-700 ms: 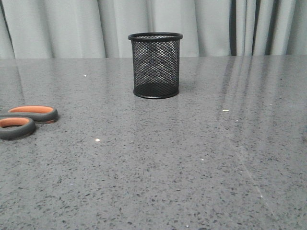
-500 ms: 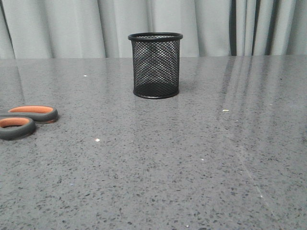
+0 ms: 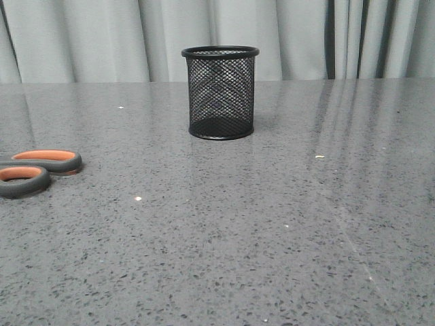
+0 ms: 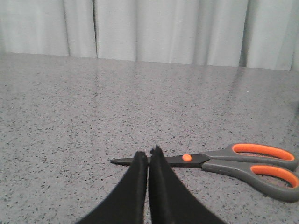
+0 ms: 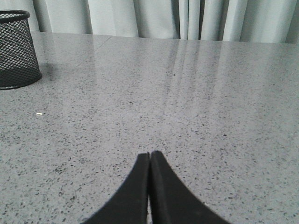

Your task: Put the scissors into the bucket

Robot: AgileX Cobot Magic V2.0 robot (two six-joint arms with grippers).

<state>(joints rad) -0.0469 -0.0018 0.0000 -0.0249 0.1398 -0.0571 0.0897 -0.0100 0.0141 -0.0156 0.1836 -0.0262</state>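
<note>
Grey-handled scissors [image 4: 219, 162] seemingly just beyond left hand [image 4: 148, 152]

Grey speckled tabletop [image 3: 272, 238], glossy; pale pleated curtain [image 3: 95, 37] behind.

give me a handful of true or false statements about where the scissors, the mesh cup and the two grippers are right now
1. The scissors with dark grey handles and orange-lined loops lie flat on the grey speckled table. True.
2. The scissors are already inside the black wire-mesh cup. False: they lie on the table, apart from the cup, on the robot's left.
3. The cup stands upright. True.
4. The left gripper holds the scissors. False: its fingers are together, holding nothing, with the blades just beyond their tips.
5. The right gripper is open wide. False: its fingers are closed together over bare table.
</note>
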